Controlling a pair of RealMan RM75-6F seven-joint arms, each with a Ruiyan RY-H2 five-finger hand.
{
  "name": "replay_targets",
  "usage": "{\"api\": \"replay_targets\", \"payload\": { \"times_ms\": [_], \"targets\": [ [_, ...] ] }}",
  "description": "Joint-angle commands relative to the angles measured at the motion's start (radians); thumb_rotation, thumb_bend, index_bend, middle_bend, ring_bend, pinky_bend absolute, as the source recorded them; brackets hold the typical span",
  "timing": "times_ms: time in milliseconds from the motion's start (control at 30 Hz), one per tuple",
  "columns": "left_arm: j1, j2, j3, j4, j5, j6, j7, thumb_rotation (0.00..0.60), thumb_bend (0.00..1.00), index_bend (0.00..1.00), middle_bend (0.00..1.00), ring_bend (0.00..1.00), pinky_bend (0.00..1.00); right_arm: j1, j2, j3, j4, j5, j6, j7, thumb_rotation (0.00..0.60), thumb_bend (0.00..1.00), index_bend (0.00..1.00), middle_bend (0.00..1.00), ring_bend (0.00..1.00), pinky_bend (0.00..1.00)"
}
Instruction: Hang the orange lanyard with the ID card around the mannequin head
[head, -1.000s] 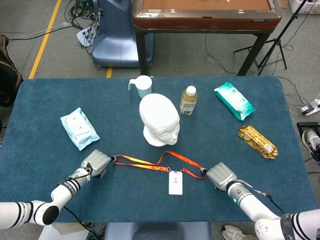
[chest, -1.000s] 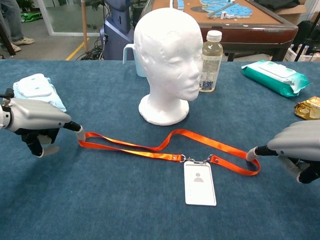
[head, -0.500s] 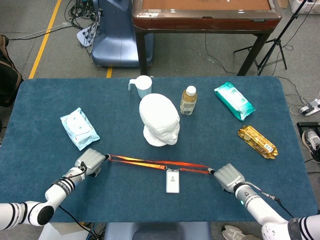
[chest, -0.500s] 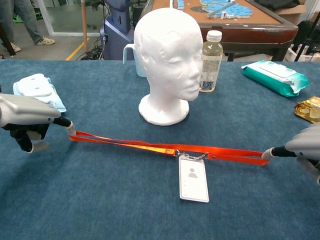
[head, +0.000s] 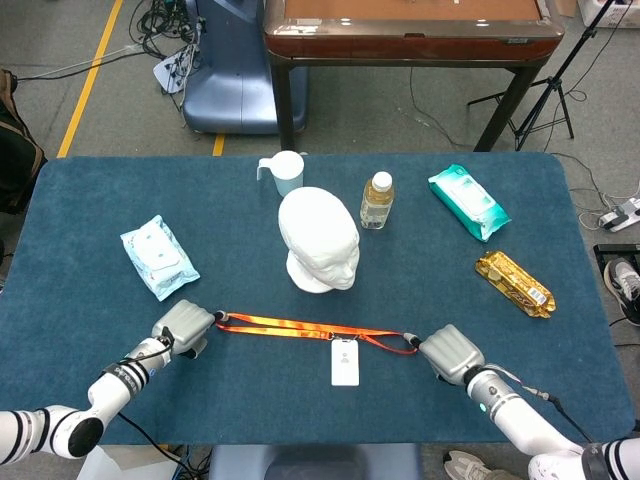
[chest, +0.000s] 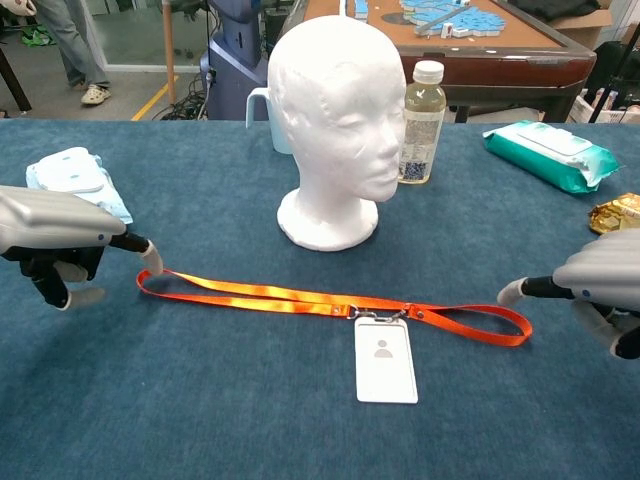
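Both hands have smooth silver-grey shells over the back, with dark fingers tipped in pale grey pads. The left hand (head: 183, 325) joins a white forearm through a wrist banded black and silver. The right hand (head: 452, 354) meets a similar white arm, where a small green light glows and a thin black cable trails.

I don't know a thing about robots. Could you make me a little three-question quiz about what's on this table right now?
1. True or false: the orange lanyard already hangs around the mannequin head.
2. What dangles from the strap's middle? A) a key B) an ID card C) a whistle
3. The strap runs between the left hand and the ____ hand.

Key: 1 false, it lies in front of the head; 2 B; 3 right.
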Motion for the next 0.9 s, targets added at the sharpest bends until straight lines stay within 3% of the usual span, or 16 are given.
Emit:
{"api": "replay_targets", "payload": {
  "times_ms": [33, 233, 467, 633, 900],
  "targets": [
    [0.008, 0.009, -0.006, -0.011, 0.019, 0.003, -0.018, 0.6, 0.38, 0.17, 0.97, 0.91, 0.84, -0.034, -0.012, 0.026, 0.014, -0.075, 0.028, 0.046, 0.6, 0.37, 0.12, 1.0, 1.0, 1.0],
    [0.047, 0.034, -0.028, -0.03, 0.105, 0.032, -0.103, 0.6, 0.33, 0.17, 0.87, 0.82, 0.84, -0.068, 0.013, 0.06, -0.004, -0.158, 0.064, 0.11, 0.6, 0.34, 0.12, 1.0, 1.0, 1.0],
    [0.107, -0.011, -0.06, 0.028, 0.243, 0.129, -0.168, 0.6, 0.29, 0.25, 0.74, 0.72, 0.84, -0.093, 0.069, 0.104, -0.048, -0.206, 0.107, 0.131, 0.6, 0.34, 0.22, 0.95, 1.0, 1.0],
    [0.116, -0.055, -0.074, 0.073, 0.266, 0.145, -0.147, 0.6, 0.29, 0.28, 0.76, 0.74, 0.84, -0.102, 0.106, 0.126, -0.079, -0.198, 0.11, 0.131, 0.6, 0.34, 0.23, 0.94, 1.0, 1.0],
    [0.109, -0.129, -0.101, 0.132, 0.244, 0.138, -0.079, 0.6, 0.29, 0.34, 0.87, 0.83, 0.84, -0.11, 0.133, 0.145, -0.1, -0.174, 0.091, 0.107, 0.6, 0.34, 0.25, 0.94, 1.0, 1.0]
  ]
}}
